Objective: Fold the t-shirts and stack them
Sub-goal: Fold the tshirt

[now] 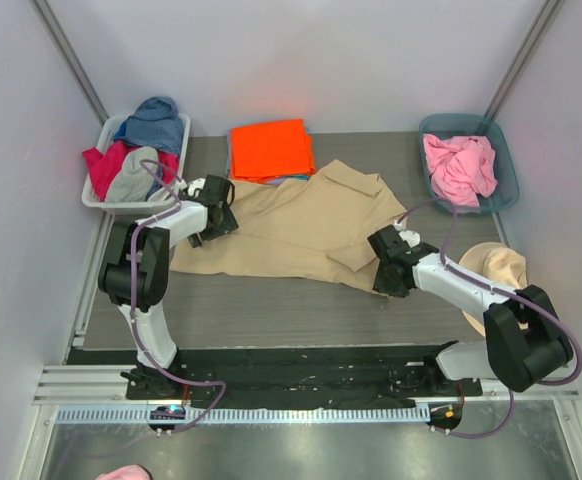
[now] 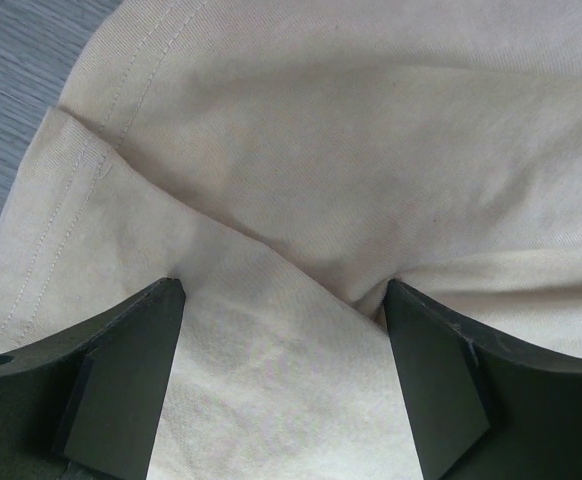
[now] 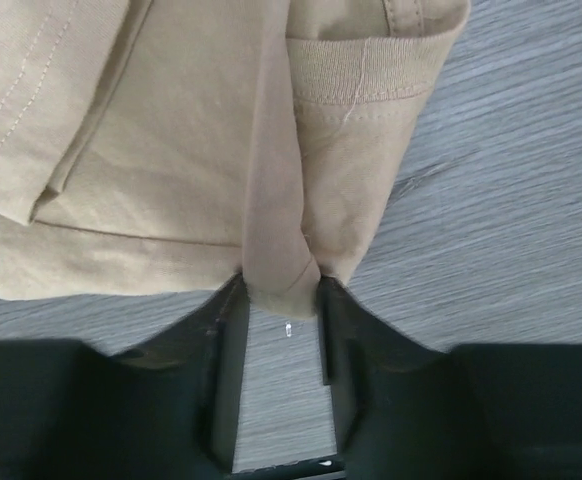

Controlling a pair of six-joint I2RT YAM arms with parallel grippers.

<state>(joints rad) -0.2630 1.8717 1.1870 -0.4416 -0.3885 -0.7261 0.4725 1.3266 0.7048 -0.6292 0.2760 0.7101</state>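
Tan shirt (image 1: 291, 225): spread out and rumpled across the middle of the desk (image 1: 271, 310), collar toward the back right, not yet folded.
Orange shirt (image 1: 271, 150): folded flat at the back of the desk, just touching the tan shirt's top edge. A blue edge shows beneath it, so the stack looks started.
Pink shirt (image 1: 458, 168): crumpled in the teal bin (image 1: 508, 172) at the back right, unfolded.
White bin (image 1: 92, 203): back left, holding blue, red and grey clothes in a heap.
Left claw (image 2: 283, 300): released, fingers wide apart over a crease at the tan shirt's left edge, gripping nothing.
Right claw (image 3: 281, 295): still closing around a fold of the tan shirt beside its sleeve cuff.
Progress: early, by my reading. At least 1 shirt is folded, the tan one is being worked on, and more are left in the 2 bins.
Writing: no brand, label or lettering can be read.
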